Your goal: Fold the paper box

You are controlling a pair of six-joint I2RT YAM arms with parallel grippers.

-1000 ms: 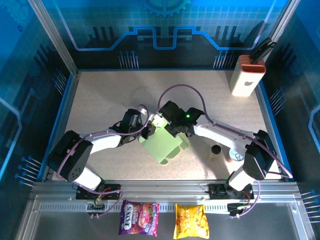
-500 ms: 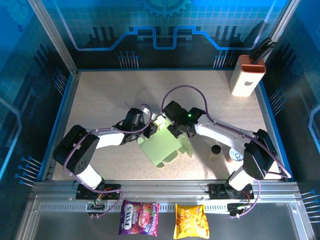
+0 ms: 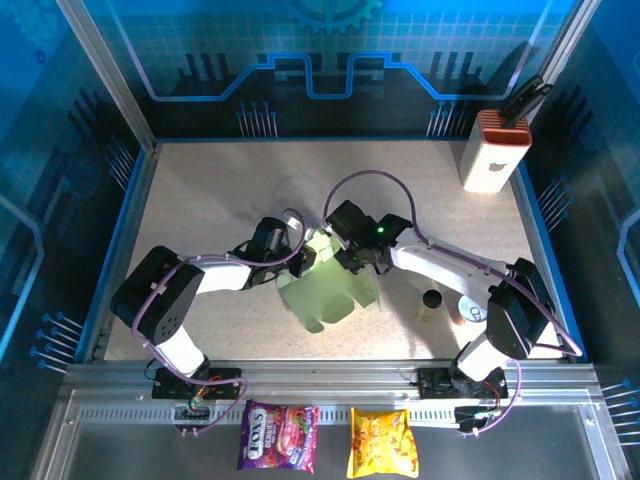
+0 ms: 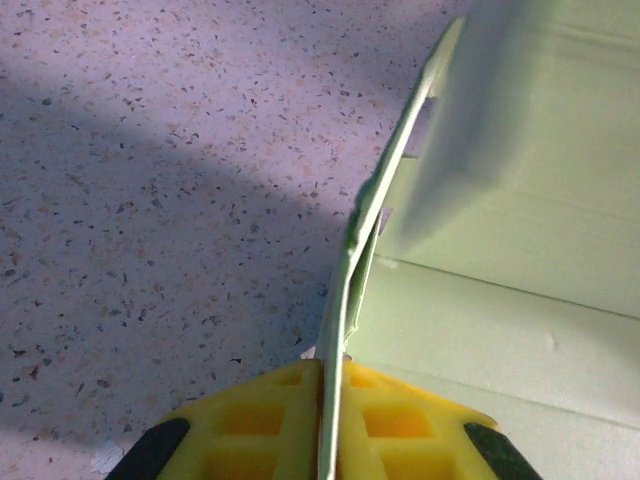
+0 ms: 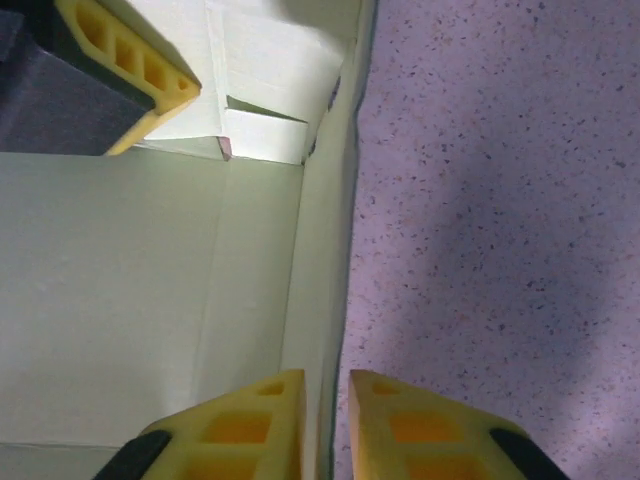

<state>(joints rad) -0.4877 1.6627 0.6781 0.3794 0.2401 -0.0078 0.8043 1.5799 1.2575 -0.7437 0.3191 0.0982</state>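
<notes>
Matt, smooth thin card paper box (image 3: 322,295), speckled matt table (image 3: 200,190), glossy snack packets (image 3: 278,437)

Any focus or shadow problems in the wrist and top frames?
Left wrist: the paper box flap nearest the lens is blurred, and a broad shadow crosses the table. Right wrist: the box's upper flaps are washed out, with the table shadowed on the right. Top external: sharp throughout.

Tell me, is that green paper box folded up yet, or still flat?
Partly folded: the paper box has side walls standing up from its base, but its corner tabs look loose.
</notes>
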